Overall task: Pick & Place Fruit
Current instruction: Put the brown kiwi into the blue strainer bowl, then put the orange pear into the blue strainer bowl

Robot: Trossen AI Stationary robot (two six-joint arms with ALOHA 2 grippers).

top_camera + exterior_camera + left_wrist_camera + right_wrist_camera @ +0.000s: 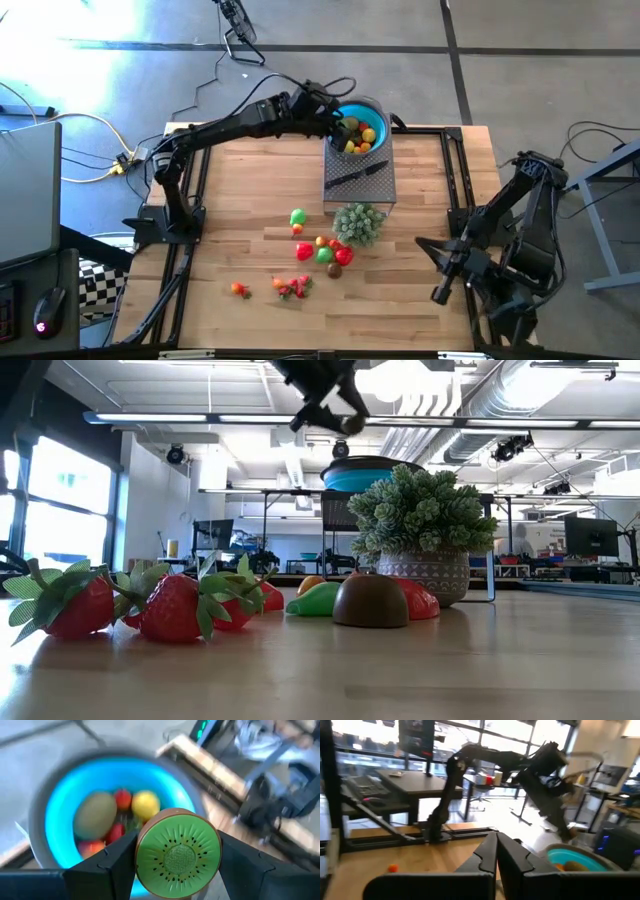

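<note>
The left hand [177,870] hangs over the near rim of the bowl [372,112], grasping a kiwi half [178,853] between its two fingers [107,867], the green cut face toward the wrist camera. In the bowl lie a whole kiwi [95,813], a yellow fruit [145,803] and some red ones. The bowl stands on a grey stand [360,178] with a knife [352,176] on it. Nearer than the bowl on the worktop [250,190], past a bushy plant [359,222], lies loose fruit [322,252], with strawberries [294,287] farther out. The right hand [496,855], clenched and empty, is moving, well to the right of the bowl.
</note>
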